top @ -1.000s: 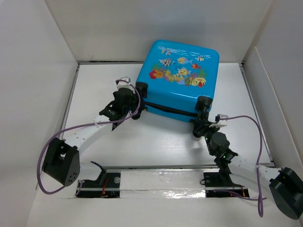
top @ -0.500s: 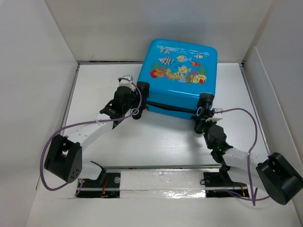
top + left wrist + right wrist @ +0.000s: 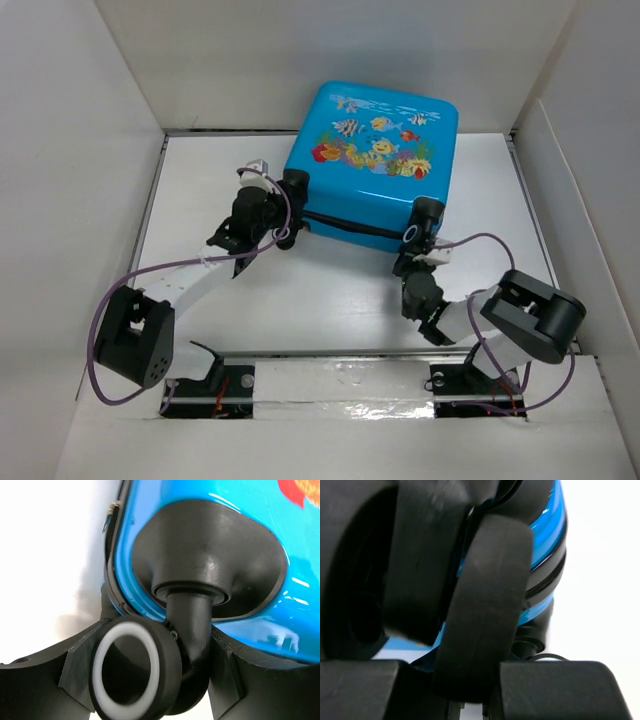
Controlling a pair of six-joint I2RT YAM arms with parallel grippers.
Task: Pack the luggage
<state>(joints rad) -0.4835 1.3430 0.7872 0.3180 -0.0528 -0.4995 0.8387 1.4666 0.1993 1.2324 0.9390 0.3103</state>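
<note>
The luggage (image 3: 375,150) is a bright-blue hard-shell suitcase with a fish print. It is closed and lies at the back of the table with its wheeled end towards me. My left gripper (image 3: 281,218) is shut on the near-left black wheel (image 3: 131,670), with a finger on each side of the wheel and its caster stem. My right gripper (image 3: 411,258) is shut on the near-right black wheel (image 3: 485,610). That wheel fills the right wrist view, with the blue shell (image 3: 545,525) behind it.
White walls box in the table on the left (image 3: 90,200), back (image 3: 330,60) and right (image 3: 580,220). A taped rail (image 3: 330,385) runs along the near edge between the arm bases. Purple cables (image 3: 150,275) loop off both arms.
The luggage has shifted a little to the left with both grippers on its wheels. The right arm has folded, and its elbow has swung in from the far right towards the middle.
</note>
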